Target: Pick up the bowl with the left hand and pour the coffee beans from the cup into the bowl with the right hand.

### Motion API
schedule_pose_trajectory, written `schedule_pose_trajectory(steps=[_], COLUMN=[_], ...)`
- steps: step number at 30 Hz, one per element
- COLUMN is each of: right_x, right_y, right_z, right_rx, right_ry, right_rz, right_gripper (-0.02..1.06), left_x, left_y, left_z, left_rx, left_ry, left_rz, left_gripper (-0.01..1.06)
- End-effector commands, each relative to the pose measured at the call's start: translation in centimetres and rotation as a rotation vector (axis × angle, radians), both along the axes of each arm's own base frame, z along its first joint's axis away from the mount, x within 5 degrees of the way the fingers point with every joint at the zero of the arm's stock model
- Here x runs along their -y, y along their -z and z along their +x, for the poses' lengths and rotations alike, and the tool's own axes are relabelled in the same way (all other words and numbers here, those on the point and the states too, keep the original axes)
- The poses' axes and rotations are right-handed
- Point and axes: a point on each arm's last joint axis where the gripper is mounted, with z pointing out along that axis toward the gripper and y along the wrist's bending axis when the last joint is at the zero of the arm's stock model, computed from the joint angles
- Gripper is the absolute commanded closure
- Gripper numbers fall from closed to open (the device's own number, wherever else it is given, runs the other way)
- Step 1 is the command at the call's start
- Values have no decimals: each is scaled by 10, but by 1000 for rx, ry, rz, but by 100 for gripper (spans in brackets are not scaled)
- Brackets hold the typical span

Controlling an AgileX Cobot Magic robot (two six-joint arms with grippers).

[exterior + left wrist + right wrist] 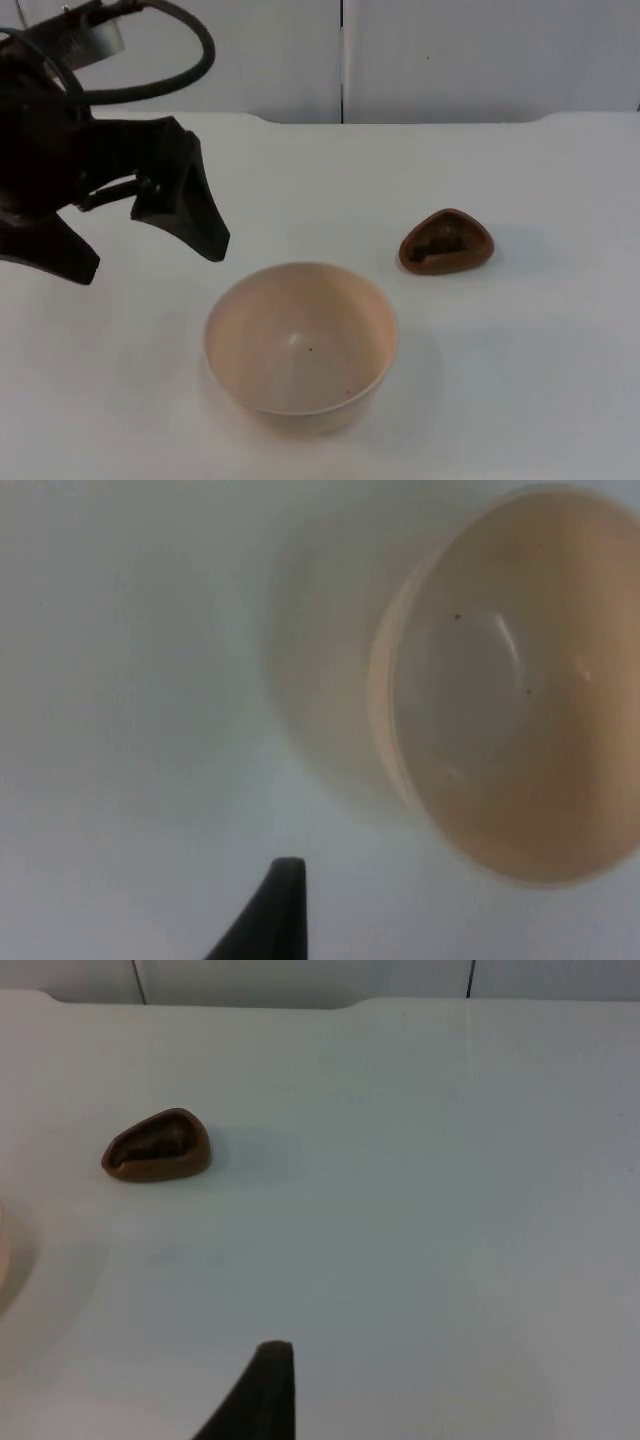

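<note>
progress: nothing done yet | left gripper (150,235) hovering open, empty, upper left of top view, near bowl (300,340) standing bottom centre | cup (446,242) waiting right of centre, beans unpoured | right gripper: open, empty

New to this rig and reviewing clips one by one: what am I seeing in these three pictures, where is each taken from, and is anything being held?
This is a two-armed robot at a white table. One picture comes from a fixed camera above; the other two come from cameras on each arm's wrist. On the table stand a cream bowl, nearly empty apart from a few dark specks, and a small brown cup with something dark inside. The left gripper hovers open beside the bowl, not touching it. The right arm's wrist camera looks across the table at the cup. Nothing is held.
</note>
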Motion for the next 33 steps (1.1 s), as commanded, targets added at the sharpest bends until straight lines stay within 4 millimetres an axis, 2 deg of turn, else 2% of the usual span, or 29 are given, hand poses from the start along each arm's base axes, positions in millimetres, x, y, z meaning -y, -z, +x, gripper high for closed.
schedule_pose_trajectory(steps=[1,8,26,33], right_x=[0,0,0,0], right_y=[2,2,2,2], right_z=[0,0,0,0], right_rx=[-2,-2,-2,-2], right_ry=[6,6,6,6], right_rz=[-6,-6,-6,-6], right_gripper=[-1,-1,-1,-1], left_x=[2,2,3,20], left_y=[2,16,38,58], left_z=[3,11,22,26], left_rx=[4,-13,-31,-5], left_ry=[-12,-46,-96,-62], left_rz=[3,16,33,68], left_gripper=[0,0,3,3])
